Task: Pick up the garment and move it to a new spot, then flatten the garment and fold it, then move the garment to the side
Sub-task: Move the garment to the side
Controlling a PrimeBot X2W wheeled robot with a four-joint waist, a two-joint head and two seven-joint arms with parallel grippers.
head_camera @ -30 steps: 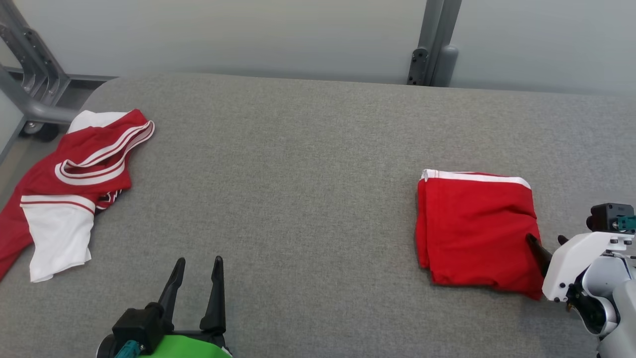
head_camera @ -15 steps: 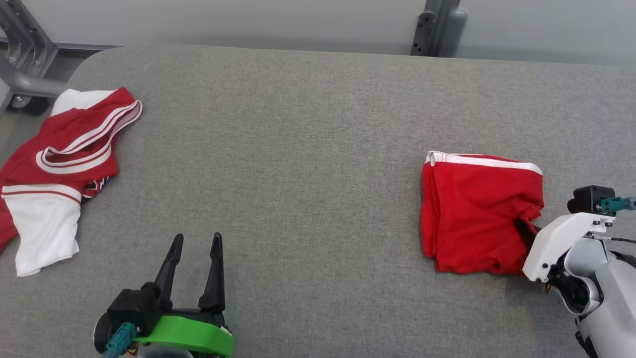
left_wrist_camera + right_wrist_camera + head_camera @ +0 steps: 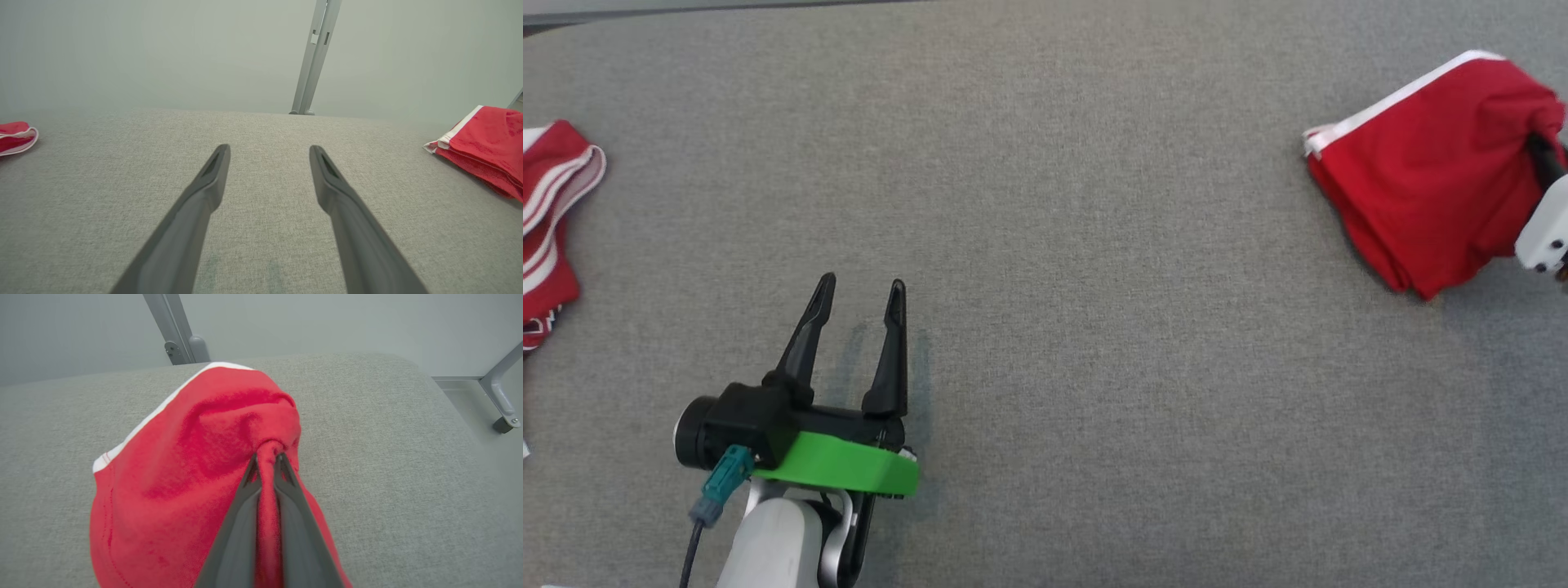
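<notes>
Red cloth twice: folded garment (image 3: 1421,188) pinched in the right gripper (image 3: 267,457), crumpled jersey (image 3: 551,188) well apart; left gripper (image 3: 862,282) spread.

left pincer (image 3: 862,282): black tapered fingers (image 3: 805,343), green collar (image 3: 849,465), teal plug (image 3: 725,478), pale forearm (image 3: 768,543).

You see: folded red cloth garment (image 3: 1421,188): solid red, one white band along its edge | crumpled jersey (image 3: 551,204): red with white stripes | fabric tabletop (image 3: 1094,367): plain heathered grey | your left gripper (image 3: 862,282): black fingers (image 3: 802,343), bright green collar (image 3: 841,465), teal plug (image 3: 723,478) | your right gripper (image 3: 267,457): dark grey fingers (image 3: 241,522)
</notes>
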